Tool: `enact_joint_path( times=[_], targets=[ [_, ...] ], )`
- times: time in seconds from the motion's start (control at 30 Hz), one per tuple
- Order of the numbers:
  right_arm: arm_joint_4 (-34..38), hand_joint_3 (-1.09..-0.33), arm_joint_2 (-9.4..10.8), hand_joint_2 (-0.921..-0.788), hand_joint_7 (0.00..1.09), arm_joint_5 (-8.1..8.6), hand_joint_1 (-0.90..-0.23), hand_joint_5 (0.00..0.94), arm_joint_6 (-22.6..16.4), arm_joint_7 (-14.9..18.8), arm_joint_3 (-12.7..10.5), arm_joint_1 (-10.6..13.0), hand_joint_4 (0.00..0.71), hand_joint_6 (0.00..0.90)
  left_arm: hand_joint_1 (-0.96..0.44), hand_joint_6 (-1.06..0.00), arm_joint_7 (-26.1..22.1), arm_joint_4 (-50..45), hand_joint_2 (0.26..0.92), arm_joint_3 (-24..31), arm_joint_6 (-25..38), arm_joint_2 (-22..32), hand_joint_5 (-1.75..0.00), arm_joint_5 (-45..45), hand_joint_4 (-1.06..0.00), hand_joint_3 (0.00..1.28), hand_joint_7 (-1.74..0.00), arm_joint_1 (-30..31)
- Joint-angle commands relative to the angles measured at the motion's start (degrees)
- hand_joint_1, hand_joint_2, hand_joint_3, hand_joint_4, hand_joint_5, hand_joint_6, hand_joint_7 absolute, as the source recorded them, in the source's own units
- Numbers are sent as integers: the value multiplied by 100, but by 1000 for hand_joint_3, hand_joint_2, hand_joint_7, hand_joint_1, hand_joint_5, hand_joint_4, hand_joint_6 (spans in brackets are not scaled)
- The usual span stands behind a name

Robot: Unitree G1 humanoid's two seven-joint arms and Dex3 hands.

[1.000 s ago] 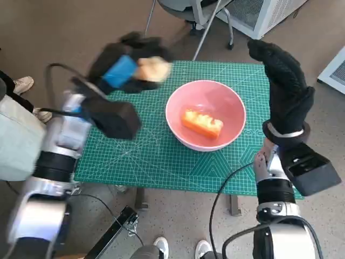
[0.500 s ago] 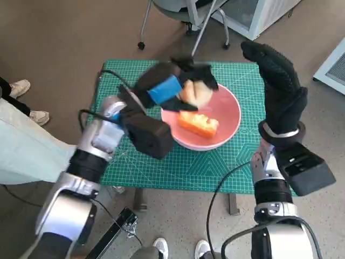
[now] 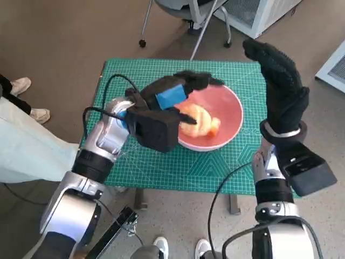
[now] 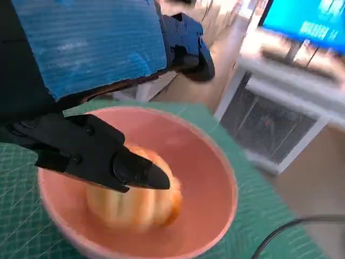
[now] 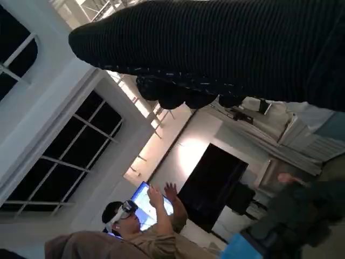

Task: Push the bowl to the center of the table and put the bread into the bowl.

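The pink bowl [image 3: 229, 110] stands on the green mat [image 3: 161, 156], right of the table's middle. Inside it a pale bread roll [image 3: 195, 116] lies against an orange bread piece [image 3: 214, 127]. My left hand [image 3: 173, 95] hovers over the bowl's left rim with its fingers [image 3: 202, 81] spread and nothing in them. In the left wrist view the bread [image 4: 135, 202] is a blur inside the bowl [image 4: 218, 178], just under the fingers [image 4: 97, 156]. My right hand [image 3: 280, 86] stands upright beside the bowl's right side, flat and holding nothing.
Chair legs [image 3: 205, 29] stand beyond the table's far edge. A person's leg [image 3: 21, 156] and shoes [image 3: 19, 85] are at the left. A white unit [image 3: 331, 65] sits at the right. A person wearing a headset [image 5: 129, 221] shows in the right wrist view.
My left hand carried the pale roll from the table's left to over the bowl. The roll now lies in the bowl, released. The right hand has barely moved.
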Motion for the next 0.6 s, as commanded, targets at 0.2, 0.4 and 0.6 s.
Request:
enact_joint_path(
  times=[0.2, 0.4, 0.6],
  targets=[
    [-64, -659, -86, -921, 796, -201, -515, 5, 47, -244, 21, 147, 327, 61, -442, -87, 668, 55, 919, 923, -1209, -483, -26, -1186, -69, 81, -354, 139],
    [-165, -662, -75, -921, 798, -188, -513, 4, 215, -312, 43, 97, 327, 60, -504, -150, 908, -86, 921, 1314, -1721, -818, -54, -1749, -171, 211, -343, 301],
    [-389, -663, -57, -921, 796, -225, -513, 4, 480, -461, 51, 55, 327, 55, -498, -176, 760, -735, 921, 1487, -1638, -1079, -66, -2377, -229, 279, -343, 636]
  ],
)
